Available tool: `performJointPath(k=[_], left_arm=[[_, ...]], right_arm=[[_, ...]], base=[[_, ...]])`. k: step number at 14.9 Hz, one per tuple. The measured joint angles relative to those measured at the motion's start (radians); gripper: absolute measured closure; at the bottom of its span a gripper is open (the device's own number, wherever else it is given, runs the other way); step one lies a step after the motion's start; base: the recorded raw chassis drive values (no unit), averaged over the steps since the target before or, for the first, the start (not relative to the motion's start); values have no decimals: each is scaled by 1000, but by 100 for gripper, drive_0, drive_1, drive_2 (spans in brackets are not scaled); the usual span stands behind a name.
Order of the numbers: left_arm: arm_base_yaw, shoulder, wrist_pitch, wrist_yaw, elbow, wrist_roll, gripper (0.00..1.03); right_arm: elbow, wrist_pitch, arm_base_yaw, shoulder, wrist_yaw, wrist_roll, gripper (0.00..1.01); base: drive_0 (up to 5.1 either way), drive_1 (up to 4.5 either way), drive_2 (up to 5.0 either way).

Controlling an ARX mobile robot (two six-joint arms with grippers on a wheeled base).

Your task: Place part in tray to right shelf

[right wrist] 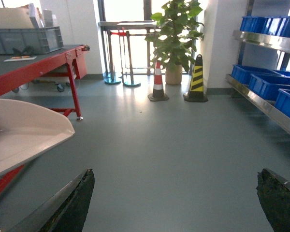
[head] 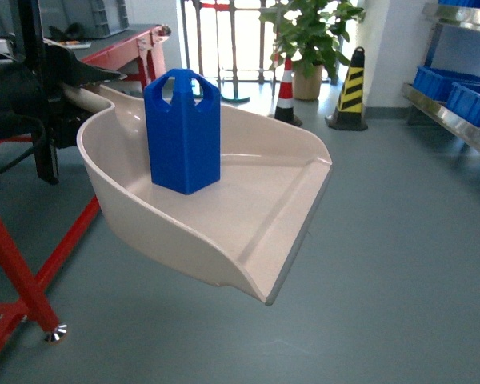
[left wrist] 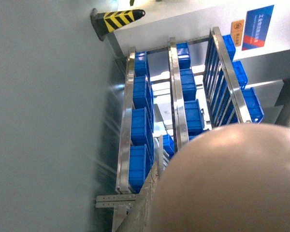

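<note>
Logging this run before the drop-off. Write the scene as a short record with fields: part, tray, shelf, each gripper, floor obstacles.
part: blue part standing upright inside the tray, toward its back
tray: beige tray held above the floor, lip toward the right
shelf: right shelf at far right, with blue crates; not yet reached
left gripper: at the tray's handle end, jaws hidden
right gripper: open, empty, over bare floor
floor obstacles: red-white cone and yellow-black cone by the potted plant

A red-framed workbench (right wrist: 36, 67) is seen at left, a grey crate (right wrist: 24, 39) resting on it. By the far wall a potted plant (right wrist: 176, 34) is flanked by a red-and-white cone (right wrist: 158, 82) and a yellow-and-black cone (right wrist: 196, 79).
</note>
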Motion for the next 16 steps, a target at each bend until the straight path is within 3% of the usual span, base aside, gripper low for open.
performJointPath(k=[16], left_arm=[[-7, 2, -3, 5, 0, 0, 91]], right_arm=[[0, 0, 0, 0, 1, 0, 3]], base=[[-160, -134, -187]])
